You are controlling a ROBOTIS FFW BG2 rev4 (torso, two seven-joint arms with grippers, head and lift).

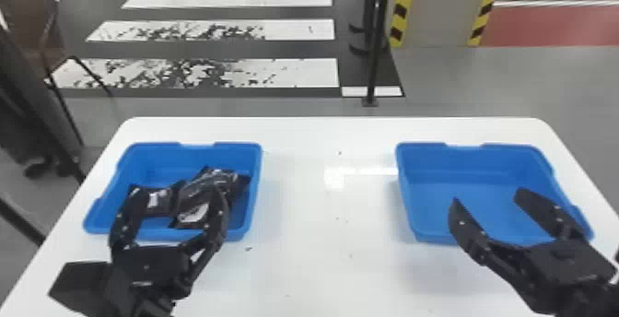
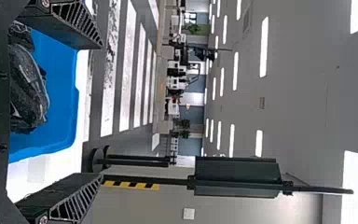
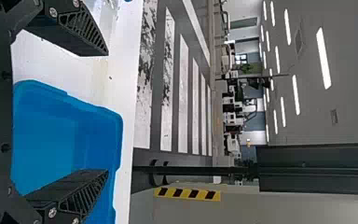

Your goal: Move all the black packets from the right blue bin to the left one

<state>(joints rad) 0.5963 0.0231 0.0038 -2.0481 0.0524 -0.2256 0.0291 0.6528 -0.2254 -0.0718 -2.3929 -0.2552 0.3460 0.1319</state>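
Lying in the left bin: a pile of black glossy plastic packets (image 1: 198,196), at least two, overlapping; exact count can't be told. Surfaces crinkled and shiny, whitish label patches on the nearer faces. One packet toward the bin's left side, the bulkier heap toward its right. Left wrist view: the same pile, rumpled and rounded.

Left container: a blue plastic rectangular bin (image 1: 156,164), shallow, walls sloping, corners rounded, far rim dipping at mid-length.

Left gripper (image 1: 177,192), black, two-fingered: above the left bin's near part, in front of the pile. Pincer released, fingers spread wide. Left wrist view: sides of the fingers ribbed in an open lattice.

Right container: a matching blue plastic bin (image 1: 483,161), well apart from the first; smooth bare bottom showing.

Right gripper (image 1: 487,195), black, same build: over the right bin's near rim, fingers parted, pincer released.

Under both bins: a white smooth-topped table (image 1: 331,233), rounded far corners, glossy enough to return a light streak, small dark specks scattered.

Beyond: dark floor with worn white stripes (image 1: 294,72), a slim black post (image 1: 375,62), a brown-backed chair (image 1: 27,21) at far left.
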